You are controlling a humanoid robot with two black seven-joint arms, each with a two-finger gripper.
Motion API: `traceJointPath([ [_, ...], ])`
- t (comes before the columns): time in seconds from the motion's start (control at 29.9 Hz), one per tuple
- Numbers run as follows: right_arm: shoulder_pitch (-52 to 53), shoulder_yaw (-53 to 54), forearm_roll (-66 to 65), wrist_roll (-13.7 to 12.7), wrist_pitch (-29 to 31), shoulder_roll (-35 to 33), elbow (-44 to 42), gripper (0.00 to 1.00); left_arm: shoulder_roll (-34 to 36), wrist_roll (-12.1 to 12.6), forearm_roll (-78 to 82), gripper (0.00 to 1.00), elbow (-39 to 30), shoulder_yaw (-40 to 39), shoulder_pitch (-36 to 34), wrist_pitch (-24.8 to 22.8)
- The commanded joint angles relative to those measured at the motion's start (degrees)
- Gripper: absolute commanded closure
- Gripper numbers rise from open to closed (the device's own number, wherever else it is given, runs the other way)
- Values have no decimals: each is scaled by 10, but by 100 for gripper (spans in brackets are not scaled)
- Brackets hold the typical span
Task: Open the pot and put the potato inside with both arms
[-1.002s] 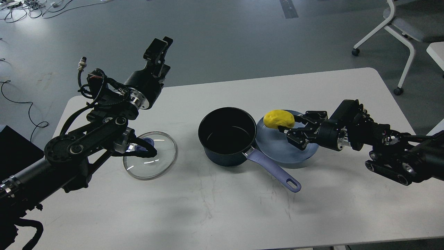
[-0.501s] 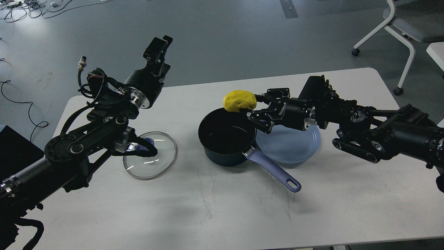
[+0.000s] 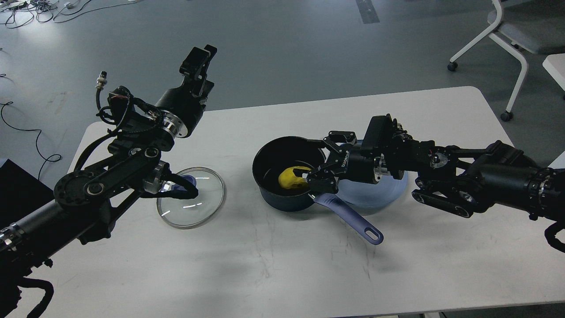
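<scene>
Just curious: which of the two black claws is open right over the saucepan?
The right gripper, open over the dark navy saucepan beside the yellow oval potato. The left gripper hangs raised, far away.

Left arm (image 3: 110,172) comes in low from the left, elbow bent, forearm angled up and away; left gripper (image 3: 198,59) is raised high at the far end, fingers too close and dark to separate. Right arm (image 3: 463,176) reaches in nearly level from the right, wrist straight. Right gripper (image 3: 315,161) points left with its jaws spread wide, nothing clamped between them.
</scene>
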Motion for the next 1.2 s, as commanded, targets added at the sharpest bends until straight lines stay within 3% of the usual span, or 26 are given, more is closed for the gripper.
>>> traceJointPath([
  [0.0, 5, 2, 60, -1, -1, 1, 6, 0, -2, 1, 0, 2, 1, 0, 0, 0],
  [0.1, 17, 24, 139, -3, -2, 1, 13, 0, -3, 2, -8, 2, 1, -5, 1, 0],
  [0.23, 24, 108, 362, -23, 13, 0, 61, 0, -7, 8, -14, 2, 1, -41, 21, -2],
  [0.37, 29, 189, 650, -64, 82, -44, 148, 0, -19, 21, -66, 2, 3, -81, 44, -4],
  [0.5, 19, 250, 784, -99, 152, -68, 167, 0, -26, 40, -93, 2, 4, -110, 64, -8],
  [0.57, 5, 287, 855, -135, 179, -85, 167, 0, -33, 52, -95, 2, 3, -138, 87, -10],
  [0.74, -23, 342, 943, -204, 199, -104, 167, 0, -45, 62, -122, 2, 3, -168, 116, -34],
  [0.8, -36, 352, 945, -214, 207, -107, 168, 0, -51, 89, -135, 2, 3, -180, 118, -50],
  [0.84, -42, 354, 945, -214, 210, -107, 168, 0, -52, 110, -141, 2, 3, -191, 123, -55],
  [0.9, -44, 354, 945, -214, 211, -107, 167, 0, -53, 123, -143, 2, 2, -202, 128, -58],
  [1.17, -46, 352, 940, -208, 217, -102, 167, 0, -55, 115, -143, 2, 2, -231, 137, -81],
])
